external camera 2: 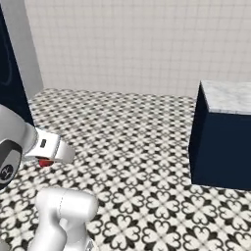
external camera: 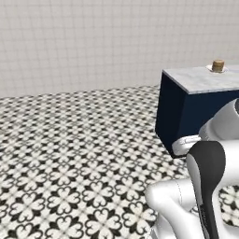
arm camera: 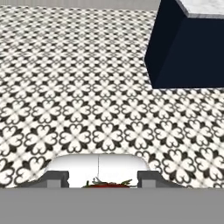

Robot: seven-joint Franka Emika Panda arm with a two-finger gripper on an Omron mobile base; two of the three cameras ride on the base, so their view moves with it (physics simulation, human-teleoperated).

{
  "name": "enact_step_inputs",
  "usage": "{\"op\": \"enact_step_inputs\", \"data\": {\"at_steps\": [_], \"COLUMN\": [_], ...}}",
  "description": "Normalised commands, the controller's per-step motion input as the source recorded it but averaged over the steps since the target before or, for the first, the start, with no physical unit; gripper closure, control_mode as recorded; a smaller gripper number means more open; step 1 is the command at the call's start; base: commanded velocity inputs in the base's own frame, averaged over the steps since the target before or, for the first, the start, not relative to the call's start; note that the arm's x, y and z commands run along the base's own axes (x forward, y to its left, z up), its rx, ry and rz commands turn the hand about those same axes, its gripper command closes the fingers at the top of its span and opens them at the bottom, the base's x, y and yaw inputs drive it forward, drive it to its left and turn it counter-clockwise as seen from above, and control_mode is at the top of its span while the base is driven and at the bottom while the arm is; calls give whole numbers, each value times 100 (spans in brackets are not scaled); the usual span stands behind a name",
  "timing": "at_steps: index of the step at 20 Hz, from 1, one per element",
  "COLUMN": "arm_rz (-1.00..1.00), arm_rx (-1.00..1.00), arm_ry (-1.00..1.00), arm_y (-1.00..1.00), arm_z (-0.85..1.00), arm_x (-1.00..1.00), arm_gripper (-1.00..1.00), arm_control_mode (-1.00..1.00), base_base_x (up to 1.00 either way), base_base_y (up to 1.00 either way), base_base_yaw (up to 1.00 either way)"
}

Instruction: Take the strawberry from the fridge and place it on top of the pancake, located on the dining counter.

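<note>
Claw (arm camera: 103,183) clamps the strawberry (arm camera: 106,184) between its fingers.

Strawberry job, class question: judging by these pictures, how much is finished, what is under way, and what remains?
Done: the strawberry is out of the fridge, sitting between the fingers of the tool. Under way: it is being carried above the patterned floor, with the dining counter ahead. Left: reach the counter and set the fruit on the pancake, which has nothing on top yet.
</note>
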Motion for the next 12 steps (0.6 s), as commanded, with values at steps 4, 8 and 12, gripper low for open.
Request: {"op": "enact_step_inputs", "data": {"at_steps": [4, 8, 12], "arm_rz": [0, 0, 0], "arm_rx": [0, 0, 0], "arm_ry": [0, 0, 0], "arm_y": [0, 0, 0], "arm_z": [0, 0, 0], "arm_x": [0, 0, 0], "arm_gripper": [100, 100, 100], "arm_control_mode": [100, 100, 100], "base_base_x": [100, 100, 100], "base_base_y": [22, 38, 64], "base_base_yaw": [-44, -45, -50]}}
